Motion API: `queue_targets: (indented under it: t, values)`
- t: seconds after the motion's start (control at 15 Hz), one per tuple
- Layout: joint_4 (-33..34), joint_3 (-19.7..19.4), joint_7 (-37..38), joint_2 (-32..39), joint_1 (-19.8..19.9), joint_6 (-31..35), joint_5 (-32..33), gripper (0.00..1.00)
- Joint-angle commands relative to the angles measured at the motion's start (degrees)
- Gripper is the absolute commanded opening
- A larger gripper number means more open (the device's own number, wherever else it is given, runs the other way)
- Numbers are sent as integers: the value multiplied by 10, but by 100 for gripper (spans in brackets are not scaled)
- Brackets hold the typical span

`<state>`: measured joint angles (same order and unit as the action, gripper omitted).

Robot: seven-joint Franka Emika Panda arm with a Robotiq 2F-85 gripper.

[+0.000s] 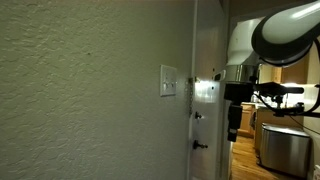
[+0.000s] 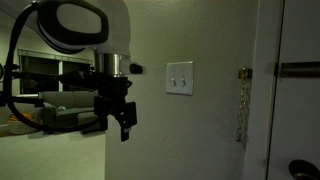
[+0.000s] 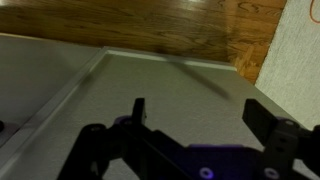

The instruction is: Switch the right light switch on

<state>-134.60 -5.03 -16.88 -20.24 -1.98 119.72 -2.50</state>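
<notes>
A small white wall plate (image 2: 180, 77) with two switches hangs on the textured wall; the right light switch (image 2: 186, 76) is its right-hand toggle. In an exterior view the plate (image 1: 168, 81) shows steeply side-on. My gripper (image 2: 124, 118) hangs to the left of the plate and a little below it, apart from the wall. In an exterior view (image 1: 236, 92) it shows off the wall, beyond the door frame. In the wrist view the gripper (image 3: 200, 112) is open and empty, with only bare grey surface between the fingers. The plate is out of the wrist view.
A white door with a dark handle (image 2: 303, 171) and a chain latch (image 2: 241, 100) stands right of the plate. A door frame edge (image 1: 196, 100) juts beside the plate. A stainless bin (image 1: 284, 146) stands on the wooden floor (image 3: 150, 25).
</notes>
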Motion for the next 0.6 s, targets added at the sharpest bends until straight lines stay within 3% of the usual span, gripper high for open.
queue_targets:
  t: [0.0, 0.53]
  values:
    - [27, 9, -2, 16, -1, -1, 0, 100]
    - [127, 32, 34, 81, 4, 20, 9, 100]
